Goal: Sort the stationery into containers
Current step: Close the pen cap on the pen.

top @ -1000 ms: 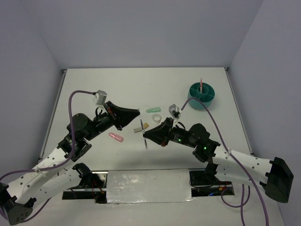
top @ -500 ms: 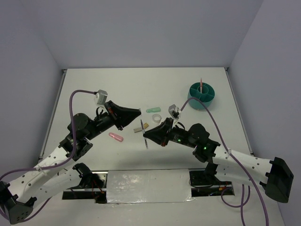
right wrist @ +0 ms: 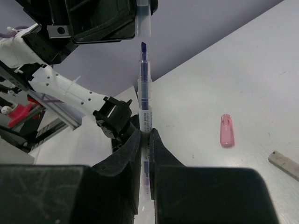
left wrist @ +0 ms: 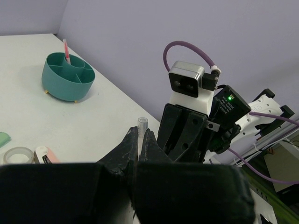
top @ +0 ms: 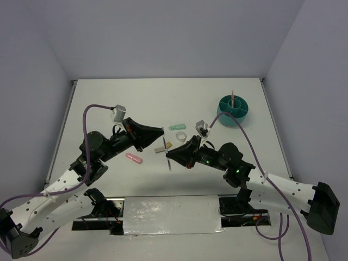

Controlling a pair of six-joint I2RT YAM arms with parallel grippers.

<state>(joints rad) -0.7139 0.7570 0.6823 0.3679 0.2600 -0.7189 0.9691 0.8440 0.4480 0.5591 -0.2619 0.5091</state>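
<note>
With right fingers (right wrist: 125,156) pinching slim grey plastic pen (right wrist: 145,105) and left fingers (left wrist: 122,150) pinching its clear cap (left wrist: 142,124): looks light, stiff, slick; best gripped mid-barrel.

1. The round teal organiser cup (top: 231,120) stands upright at the far right of the tabletop (top: 163,103), with dividers inside. A thin pink pen (top: 232,98) stands upright in one compartment.
2. The slim pen (right wrist: 145,100) is uncapped with a purple tip. The right tool (right wrist: 145,135) clamps it off the tabletop, pointing at the clear cap (right wrist: 144,21) pinched in the left tool (left wrist: 141,137).
3. The mint-green capsule (top: 175,127) and the white tape ring (top: 181,136) lie just beside each other mid-tabletop.
4. The pink capsule (top: 134,158) lies alone further left.
</note>
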